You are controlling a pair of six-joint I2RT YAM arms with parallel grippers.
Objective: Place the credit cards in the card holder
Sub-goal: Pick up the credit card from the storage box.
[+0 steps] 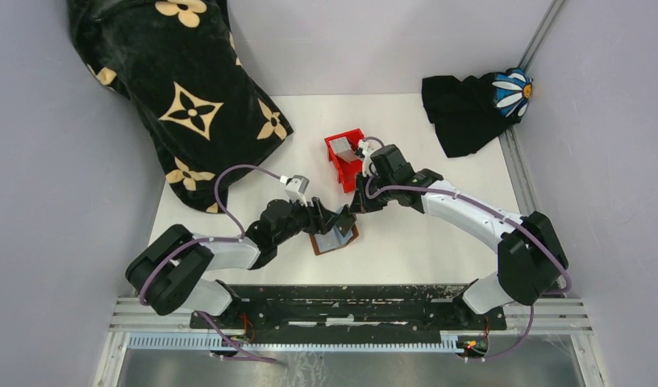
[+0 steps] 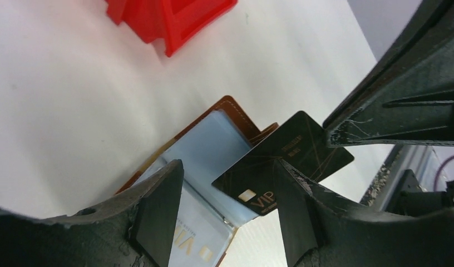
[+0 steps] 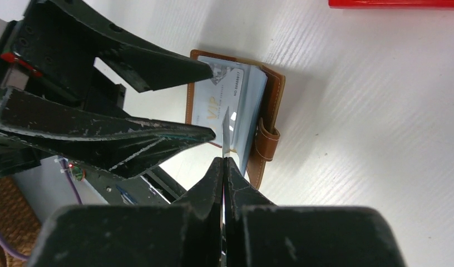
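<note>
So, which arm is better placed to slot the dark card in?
The right arm: its jaws are shut on the dark card, edge-on over the open card holder. On the left arm the jaws stand open.

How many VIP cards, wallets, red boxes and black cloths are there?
VIP cards: 2, a dark card and a pale card
Brown wallet: 1
Red box: 1
Black cloths: 2, a flowered cloth and a daisy cloth
Total: 6

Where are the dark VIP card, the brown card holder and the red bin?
dark VIP card (image 2: 291,158): left wrist view, middle of its face.
brown card holder (image 3: 276,97): right wrist view, on the leather spine.
red bin (image 2: 177,22): left wrist view, on its outer wall.
</note>
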